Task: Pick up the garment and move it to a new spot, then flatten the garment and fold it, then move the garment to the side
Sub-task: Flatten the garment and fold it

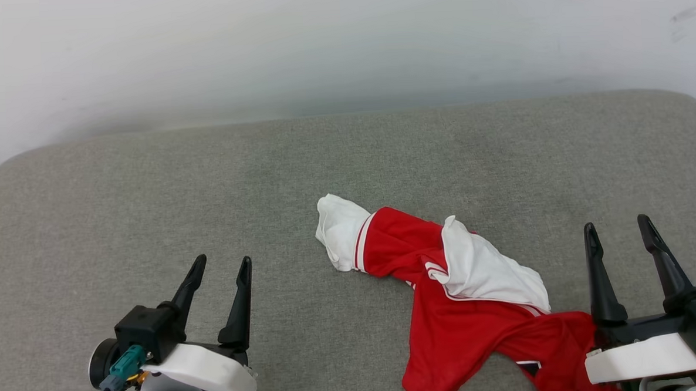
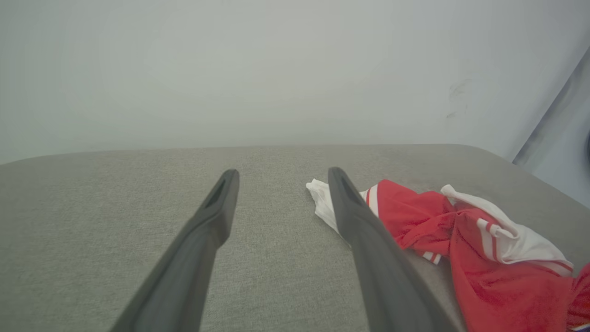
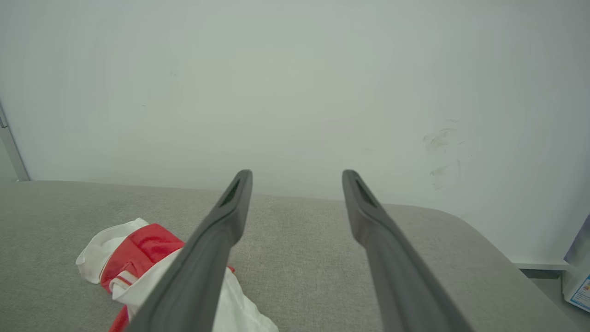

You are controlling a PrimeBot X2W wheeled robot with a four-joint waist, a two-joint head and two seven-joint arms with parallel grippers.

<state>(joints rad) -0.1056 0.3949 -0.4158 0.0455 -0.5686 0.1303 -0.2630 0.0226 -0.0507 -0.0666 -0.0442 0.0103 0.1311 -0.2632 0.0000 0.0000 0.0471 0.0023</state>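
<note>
Garment [image 1: 447, 326] crumpled on grey cushion [image 1: 148, 198]; left gripper [image 1: 223, 259] wide, right gripper [image 1: 616, 223] wide

Soft, even light — hazy, edges bowed

Both jaws spread wide, empty

1. The garment [image 1: 470, 296] lies bunched on the bench [image 1: 148, 198], right of its middle and toward the near side.
2. A wall [image 1: 318, 44] stands behind the bench's far edge.
3. The left gripper [image 1: 223, 260] sits over the near left of the bench, well apart from the garment, jaws pointing toward the wall.
4. The right gripper [image 1: 616, 223] sits at the near right, just beside the garment's right end.
5. One sleeve forms the garment's far left end; the other lies on top of its middle.
</note>
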